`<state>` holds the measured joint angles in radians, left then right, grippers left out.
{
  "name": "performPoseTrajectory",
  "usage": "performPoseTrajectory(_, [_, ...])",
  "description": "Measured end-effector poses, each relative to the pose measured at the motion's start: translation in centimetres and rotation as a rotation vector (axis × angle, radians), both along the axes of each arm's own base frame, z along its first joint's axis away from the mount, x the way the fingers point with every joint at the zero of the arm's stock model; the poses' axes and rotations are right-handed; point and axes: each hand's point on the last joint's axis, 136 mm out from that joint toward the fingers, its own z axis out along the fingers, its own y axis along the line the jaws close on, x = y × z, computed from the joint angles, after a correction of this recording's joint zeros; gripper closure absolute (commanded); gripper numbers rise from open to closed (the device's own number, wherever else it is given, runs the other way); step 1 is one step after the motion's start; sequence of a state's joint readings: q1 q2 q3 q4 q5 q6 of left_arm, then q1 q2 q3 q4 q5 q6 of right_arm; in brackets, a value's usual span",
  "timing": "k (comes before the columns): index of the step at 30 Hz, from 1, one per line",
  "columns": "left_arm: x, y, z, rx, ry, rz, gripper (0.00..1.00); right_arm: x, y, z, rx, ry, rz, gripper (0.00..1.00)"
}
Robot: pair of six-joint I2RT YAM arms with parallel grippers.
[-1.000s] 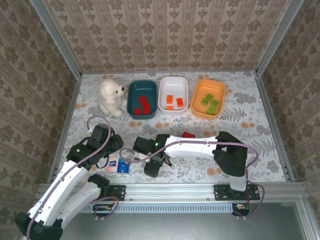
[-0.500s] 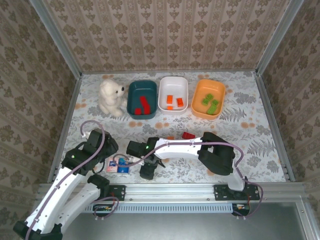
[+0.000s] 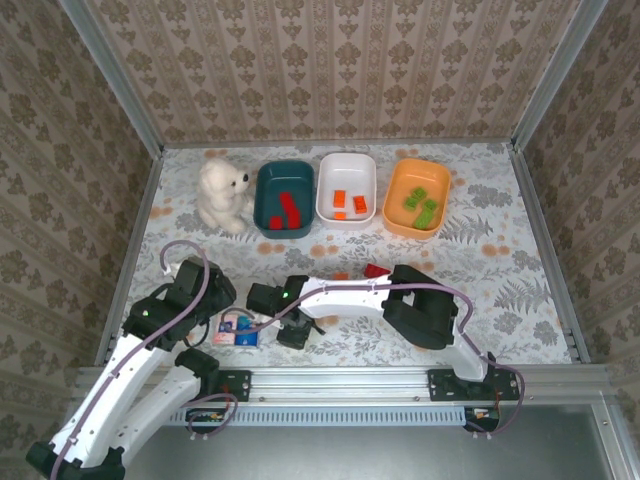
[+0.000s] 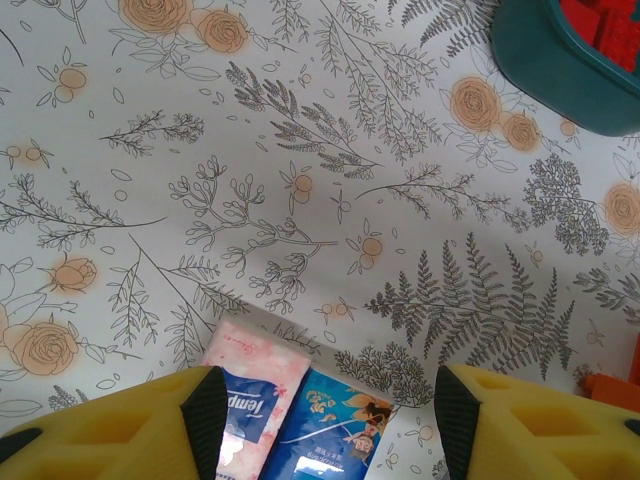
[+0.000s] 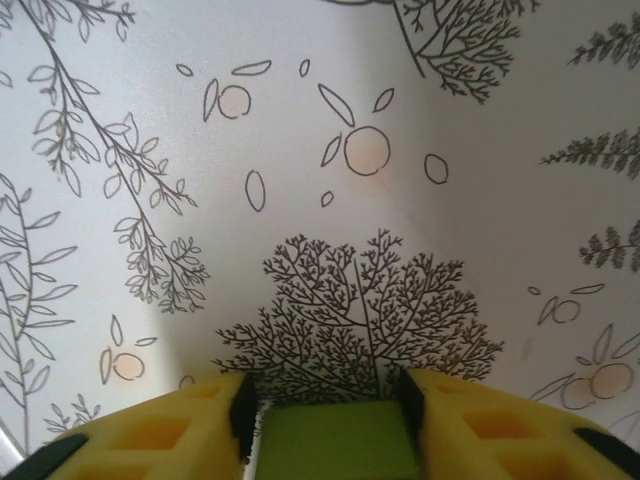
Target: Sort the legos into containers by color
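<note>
Compared with one second ago, the left arm has drawn back toward its base, while the right arm has folded and slid to the left along the near edge. The left gripper point(image 4: 328, 412) is spread wide and holds nothing. Between its yellow fingers point(image 4: 205, 405) lies the blue-and-pink packet point(image 4: 290, 400) (not a thing of the task) on the table point(image 4: 250, 200). In the top view this packet is just beside the right gripper point(image 3: 292, 334), which stands low over the table.

The right wrist camera shows this gripper's fingers closed on a lime green lego point(image 5: 335, 440), held between the two pads. Whether the brick is already off the table cannot be told. The pick seems to be done, and the shift to the left has put the hand farther from where the brick must go, so a long carry to the far right is probably next.

One orange lego point(image 3: 340, 276) and one red lego point(image 3: 376, 270) lie loose beside the right forearm, so the sorting is not finished. At the back, right of the plush bear point(image 3: 222, 195), the dark teal bowl point(image 3: 295, 180) has red bricks, the white bowl point(image 3: 347, 170) orange ones, and the orange bowl point(image 3: 412, 175) green ones. The held brick belongs in this last bowl.
</note>
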<state>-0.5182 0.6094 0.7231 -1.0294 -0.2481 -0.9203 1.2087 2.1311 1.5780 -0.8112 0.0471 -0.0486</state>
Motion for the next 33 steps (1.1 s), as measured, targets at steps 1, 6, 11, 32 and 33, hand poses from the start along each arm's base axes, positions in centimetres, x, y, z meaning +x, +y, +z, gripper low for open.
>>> performPoseTrajectory(1, [0.0, 0.0, 0.0, 0.001, 0.001, 0.000, 0.41, 0.0, 0.0, 0.0, 0.001, -0.001, -0.003, 0.63])
performPoseTrajectory(6, [0.2, -0.2, -0.1, -0.002, 0.005, -0.004, 0.41, 0.9, -0.8, 0.4, 0.001, -0.007, -0.046, 0.67])
performPoseTrajectory(11, [1.4, -1.6, 0.0, -0.039, -0.005, -0.029, 0.41, 4.6, -2.8, 3.1, 0.044, -0.031, -0.180, 0.67])
performPoseTrajectory(32, [5.8, -15.1, -2.1, -0.057, 0.118, -0.469, 0.40, 32.1, -32.0, 8.9, 0.290, -0.165, -1.504, 0.64])
performPoseTrajectory(33, [5.9, -15.5, -2.1, -0.057, 0.117, -0.481, 0.40, 32.4, -32.0, 7.9, 0.281, -0.148, -1.525, 0.62])
